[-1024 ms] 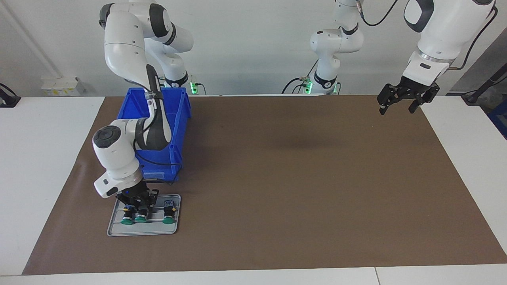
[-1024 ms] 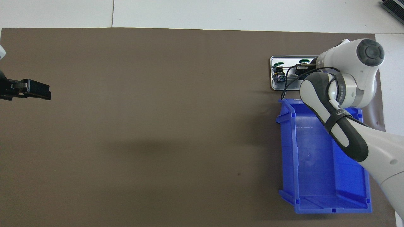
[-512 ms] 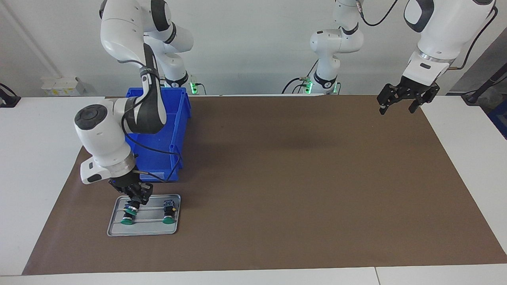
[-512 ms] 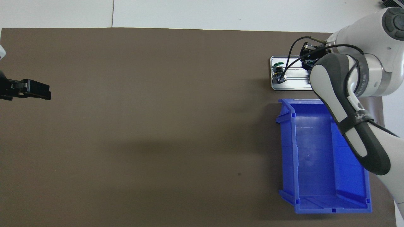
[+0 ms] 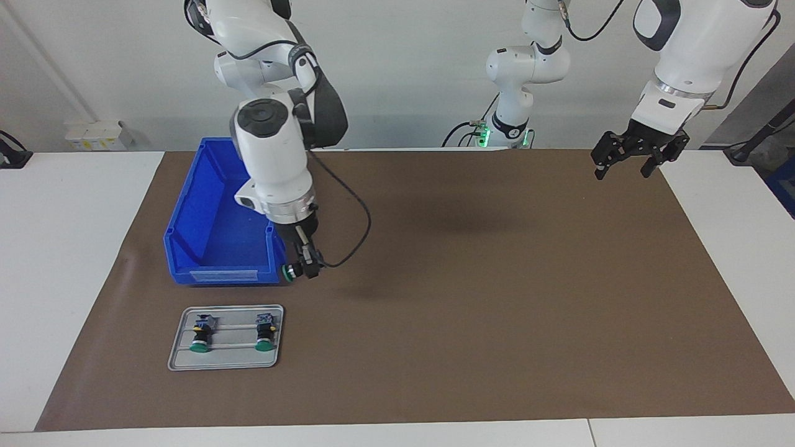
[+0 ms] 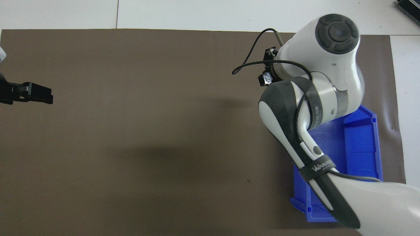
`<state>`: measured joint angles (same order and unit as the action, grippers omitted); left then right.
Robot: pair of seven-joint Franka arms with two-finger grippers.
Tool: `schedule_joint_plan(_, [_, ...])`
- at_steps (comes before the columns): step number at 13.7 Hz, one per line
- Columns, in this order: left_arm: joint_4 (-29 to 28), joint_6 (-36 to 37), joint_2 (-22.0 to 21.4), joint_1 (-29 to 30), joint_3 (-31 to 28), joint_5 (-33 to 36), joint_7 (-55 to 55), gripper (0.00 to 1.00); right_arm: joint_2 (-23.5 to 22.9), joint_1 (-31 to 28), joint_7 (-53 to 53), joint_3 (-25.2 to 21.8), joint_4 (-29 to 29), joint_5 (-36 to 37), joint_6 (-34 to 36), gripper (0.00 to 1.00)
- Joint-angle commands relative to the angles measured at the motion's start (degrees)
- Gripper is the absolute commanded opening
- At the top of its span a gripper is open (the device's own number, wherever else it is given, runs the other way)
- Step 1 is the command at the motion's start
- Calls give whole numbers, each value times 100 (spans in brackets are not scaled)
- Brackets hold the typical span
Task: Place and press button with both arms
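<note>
My right gripper (image 5: 304, 269) is clamped on a small push-button switch with a round green cap and black barrel (image 5: 290, 271), held up in the air with the cap turned sideways, over the brown mat (image 5: 472, 298) just off the corner of the blue plastic bin (image 5: 217, 230). From overhead my own wrist hides most of it; only the contact-block end shows (image 6: 265, 78). Two more like it lie in the flat grey metal tray (image 5: 180, 360), farther from me than the bin, toward my right arm's end of the table. My left gripper (image 5: 624, 162) waits with fingers apart, raised over the mat's side edge at the left arm's end. Handling judgement: the button looks light and rigid, with a smooth round barrel that could roll or twist between flat fingers; the squarer contact block seems the surer hold. The cap is the moving part, so I would keep my grip off it and leave it free for pressing. It may tip when set down.
</note>
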<state>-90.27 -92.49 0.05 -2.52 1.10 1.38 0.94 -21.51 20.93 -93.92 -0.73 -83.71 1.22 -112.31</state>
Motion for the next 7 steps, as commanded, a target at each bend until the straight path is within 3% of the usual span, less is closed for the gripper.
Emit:
schedule_joint_plan(1, [-123,-41,-93,6,40,90,-50,100,113,594,-1282,-15,-260,464,-27,0])
schedule_joint_plan(7, [-123,-58,-93,-21,40,82,-24,100,-256,1404,-2893,-6,-119,546,-115,0])
